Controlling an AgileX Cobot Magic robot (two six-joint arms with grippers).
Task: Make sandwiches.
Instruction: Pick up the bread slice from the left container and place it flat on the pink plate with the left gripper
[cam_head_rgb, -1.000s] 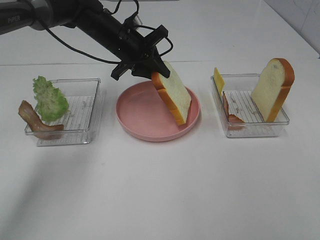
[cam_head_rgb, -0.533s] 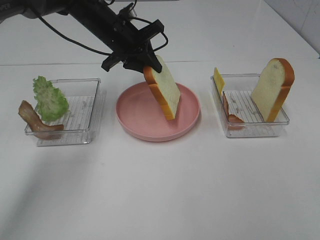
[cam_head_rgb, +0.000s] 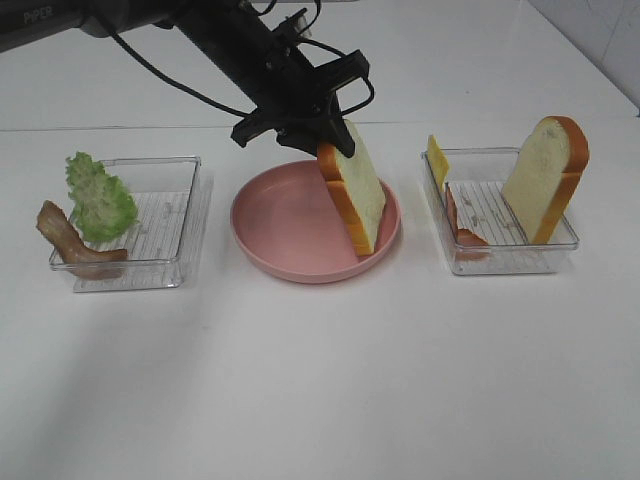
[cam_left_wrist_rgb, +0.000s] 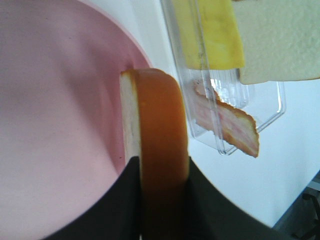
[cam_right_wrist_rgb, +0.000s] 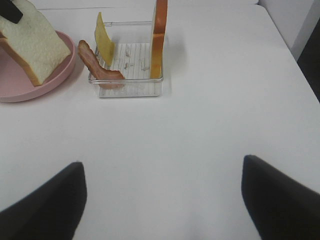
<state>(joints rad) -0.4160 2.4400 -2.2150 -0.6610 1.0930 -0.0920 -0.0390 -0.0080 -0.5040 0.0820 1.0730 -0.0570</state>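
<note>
No sandwiches are in view, only separate toy pieces. My left gripper (cam_head_rgb: 325, 135) is shut on the top of a white bread slice (cam_head_rgb: 358, 195) with an orange-brown crust. The slice hangs steeply tilted over the right side of the round pink plate (cam_head_rgb: 280, 215), its lower edge down at the plate's right rim. In the left wrist view the slice (cam_left_wrist_rgb: 160, 130) stands edge-on between the dark fingers (cam_left_wrist_rgb: 120, 200), above the plate (cam_left_wrist_rgb: 55, 100). My right gripper (cam_right_wrist_rgb: 162, 200) is open over bare table, outside the exterior view.
The left clear tray (cam_head_rgb: 160, 160) holds green lettuce (cam_head_rgb: 100, 195) and a bacon strip (cam_head_rgb: 70, 240). The right clear tray (cam_head_rgb: 510, 262) holds an upright bread slice (cam_head_rgb: 545, 175), yellow cheese (cam_head_rgb: 437, 158) and pink bacon (cam_head_rgb: 462, 222). The white table's far edge runs behind them.
The left gripper carried the bread slice left and slightly up over the plate, then back to the right and down. The right gripper and the trays have not moved.
</note>
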